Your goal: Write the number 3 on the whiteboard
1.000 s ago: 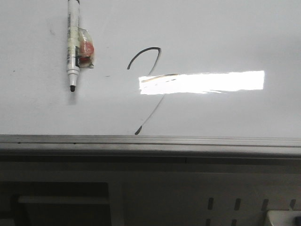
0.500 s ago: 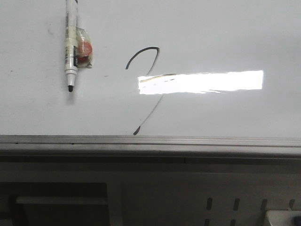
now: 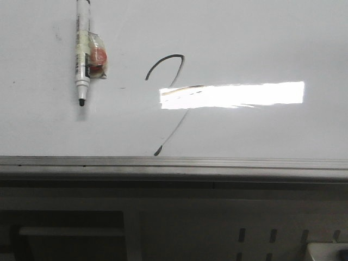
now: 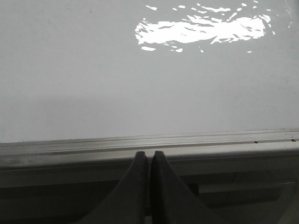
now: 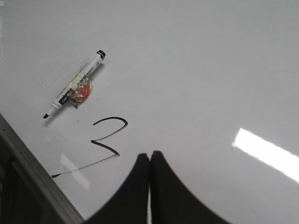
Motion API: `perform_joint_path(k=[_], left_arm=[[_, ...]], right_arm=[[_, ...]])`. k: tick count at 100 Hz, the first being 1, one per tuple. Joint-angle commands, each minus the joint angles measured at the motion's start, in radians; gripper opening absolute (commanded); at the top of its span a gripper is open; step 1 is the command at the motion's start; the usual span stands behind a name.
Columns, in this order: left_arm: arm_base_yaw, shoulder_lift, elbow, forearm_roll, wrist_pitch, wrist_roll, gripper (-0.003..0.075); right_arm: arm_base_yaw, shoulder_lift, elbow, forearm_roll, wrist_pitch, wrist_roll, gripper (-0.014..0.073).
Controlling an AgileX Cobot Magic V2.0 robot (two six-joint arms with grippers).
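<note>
The whiteboard fills the front view, with its grey rail along the near edge. The number 3 is a thin black stroke with an arc, a short bar under a glare patch and a long slanting tail. It also shows in the right wrist view. A white marker pen, uncapped with an orange taped lump, lies on the board left of the number; it also shows in the right wrist view. My right gripper is shut and empty above the board. My left gripper is shut and empty at the rail.
Below the rail, a dark grey frame with slots and a pale box corner sit at the front right. Bright glare patches lie on the board.
The front view shifted slightly a second ago, then held still. The marker and the number lie where they were.
</note>
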State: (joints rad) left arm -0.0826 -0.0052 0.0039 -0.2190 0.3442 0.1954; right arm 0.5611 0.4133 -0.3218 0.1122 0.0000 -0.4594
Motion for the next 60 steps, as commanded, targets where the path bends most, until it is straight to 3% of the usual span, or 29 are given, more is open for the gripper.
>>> perform_joint_path(k=[1,8,20,27,42,60], left_arm=[[0.002,-0.024,0.034,-0.004,-0.042,-0.009,-0.002],[0.002,-0.024,0.034,-0.004,-0.042,-0.009,-0.002],[0.002,-0.024,0.034,-0.004,-0.042,-0.009,-0.002],[0.002,-0.024,0.034,-0.004,-0.042,-0.009,-0.002],[0.002,-0.024,0.034,-0.004,-0.042,-0.009,-0.002],[0.002,-0.024,0.034,-0.004,-0.042,-0.009,-0.002]], right_arm=[[-0.022,0.0,-0.002,0.0,-0.058,-0.003,-0.005],[-0.045,-0.007,0.04,-0.009,-0.061,0.07,-0.005],[-0.108,-0.04,0.147,-0.159,-0.051,0.428,-0.005],[-0.167,-0.077,0.22,-0.191,-0.037,0.54,-0.005],[-0.303,-0.22,0.36,-0.191,-0.041,0.554,-0.005],[-0.403,-0.444,0.357,-0.194,0.293,0.554,-0.005]])
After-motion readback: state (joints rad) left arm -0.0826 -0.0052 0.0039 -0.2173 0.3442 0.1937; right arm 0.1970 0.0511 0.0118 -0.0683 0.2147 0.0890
